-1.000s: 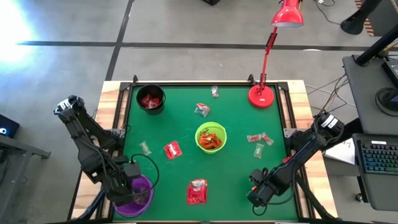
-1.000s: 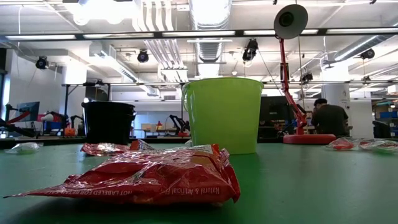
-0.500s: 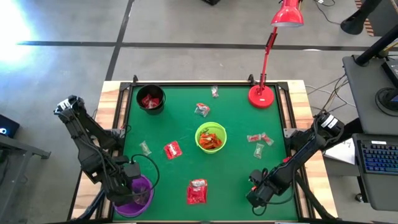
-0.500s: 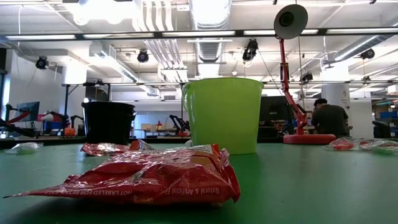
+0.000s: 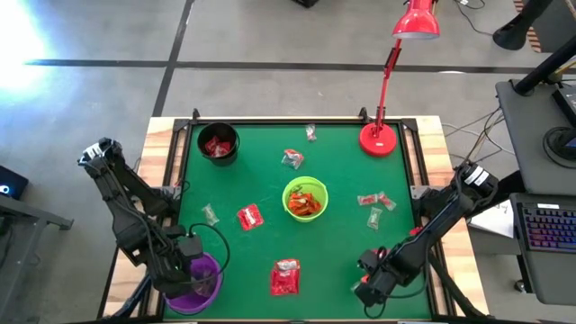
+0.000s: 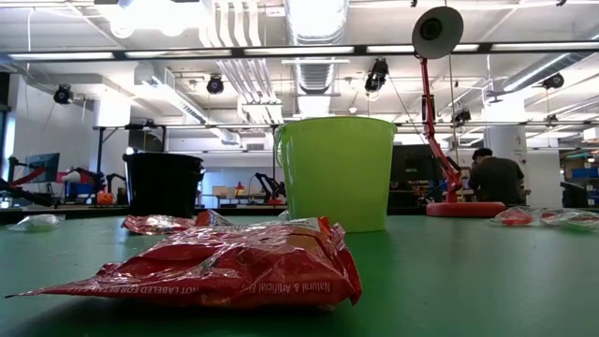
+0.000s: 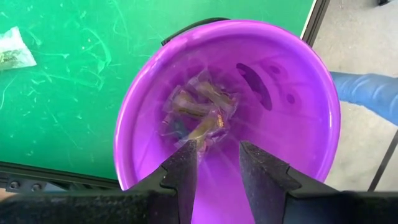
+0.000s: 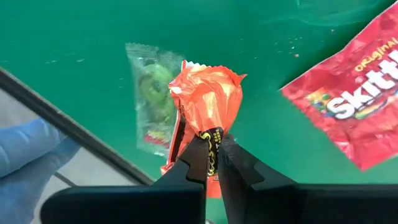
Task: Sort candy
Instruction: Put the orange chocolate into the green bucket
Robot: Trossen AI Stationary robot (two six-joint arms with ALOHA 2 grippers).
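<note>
The table (image 5: 342, 243) has a green top in a wooden frame. A red desk lamp (image 5: 379, 137) stands at its 1 o'clock corner. The floor (image 5: 108, 90) is grey concrete with dark lines. At 3 o'clock, a desk carries a keyboard (image 5: 549, 225). Ceiling ducts (image 6: 314, 47) run overhead. A person (image 6: 496, 178) sits far back.

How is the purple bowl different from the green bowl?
The round purple plastic bowl sits at the table's near left corner and holds pale clear-wrapped candy. The round lime-green plastic bowl stands mid-table and holds orange-red wrapped candy. Both stand upright.
</note>
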